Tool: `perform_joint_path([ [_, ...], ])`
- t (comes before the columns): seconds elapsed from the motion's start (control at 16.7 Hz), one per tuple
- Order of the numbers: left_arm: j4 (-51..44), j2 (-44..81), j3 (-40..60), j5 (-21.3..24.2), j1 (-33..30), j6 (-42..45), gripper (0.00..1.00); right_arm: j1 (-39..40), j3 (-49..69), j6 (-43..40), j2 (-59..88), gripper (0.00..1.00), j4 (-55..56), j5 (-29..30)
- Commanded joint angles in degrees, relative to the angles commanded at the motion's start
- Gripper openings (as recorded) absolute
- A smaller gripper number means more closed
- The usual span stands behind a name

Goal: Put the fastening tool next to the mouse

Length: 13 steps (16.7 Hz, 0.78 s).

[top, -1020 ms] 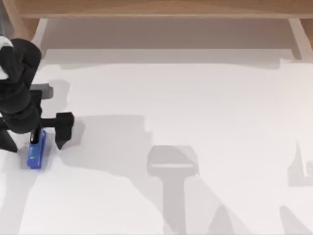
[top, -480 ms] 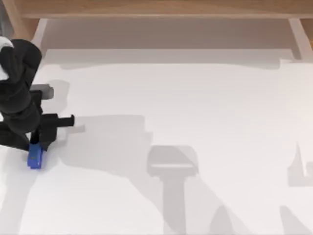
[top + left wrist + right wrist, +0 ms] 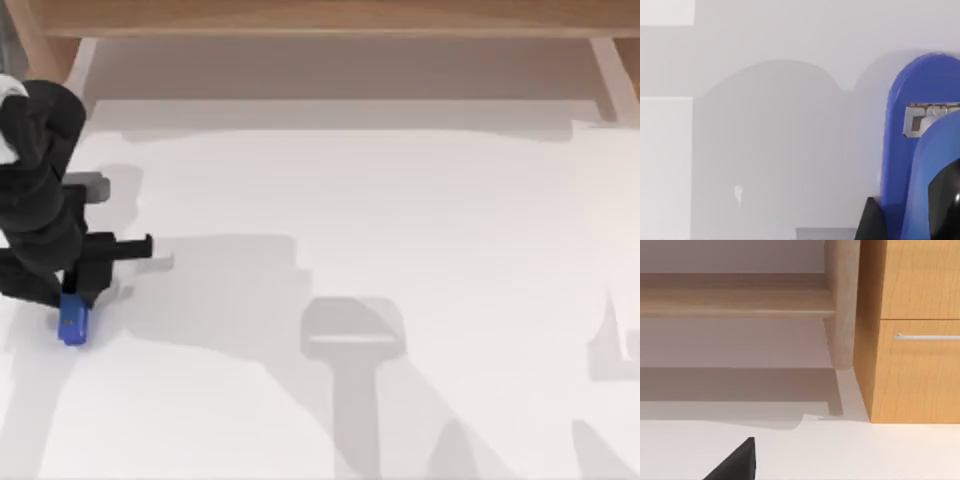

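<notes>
My left gripper (image 3: 72, 290) is closing its fingers narrowly across the blue stapler (image 3: 72, 322), pinching it by the sides near its black end, low over the white table (image 3: 400, 200) at the far left edge of the top view. In the left wrist view the stapler (image 3: 900, 150) is standing right against my camera, its blue body rising past a dark fingertip (image 3: 871, 222) pressed to its flank, the metal slot (the stapling mouth, I judge) facing out. Its free end is pointing toward the near edge of the table.

I judge it light and rigid, with a smooth plastic shell that could slide or pivot in a pinch; a hold across the narrow sides near the middle should be keeping it from swinging.

No mouse is appearing on the table. My right arm is idling, its wrist view looking toward a wooden cabinet (image 3: 910, 340); whether that gripper is wide or closed I cannot tell.
</notes>
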Motion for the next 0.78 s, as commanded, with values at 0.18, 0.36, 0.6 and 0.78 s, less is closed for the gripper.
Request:
perform_joint_path([
  [0.18, 0.0, -0.1, 0.1, 0.2, 0.0, -0.1, 0.00, 0.0, 0.0, 0.0, 0.0, 1.00, 0.0, 0.0],
  [0.36, -2.2, -1.1, 1.2, 0.2, 0.0, -0.1, 0.00, 0.0, 0.0, 0.0, 0.0, 1.00, 0.0, 0.0],
  [0.6, -6.1, -2.9, 3.1, 0.1, 0.0, -0.1, 0.00, 0.0, 0.0, 0.0, 0.0, 1.00, 0.0, 0.0],
  [0.78, -6.4, -3.2, 3.4, 0.1, 0.0, -0.1, 0.00, 0.0, 0.0, 0.0, 0.0, 1.00, 0.0, 0.0],
])
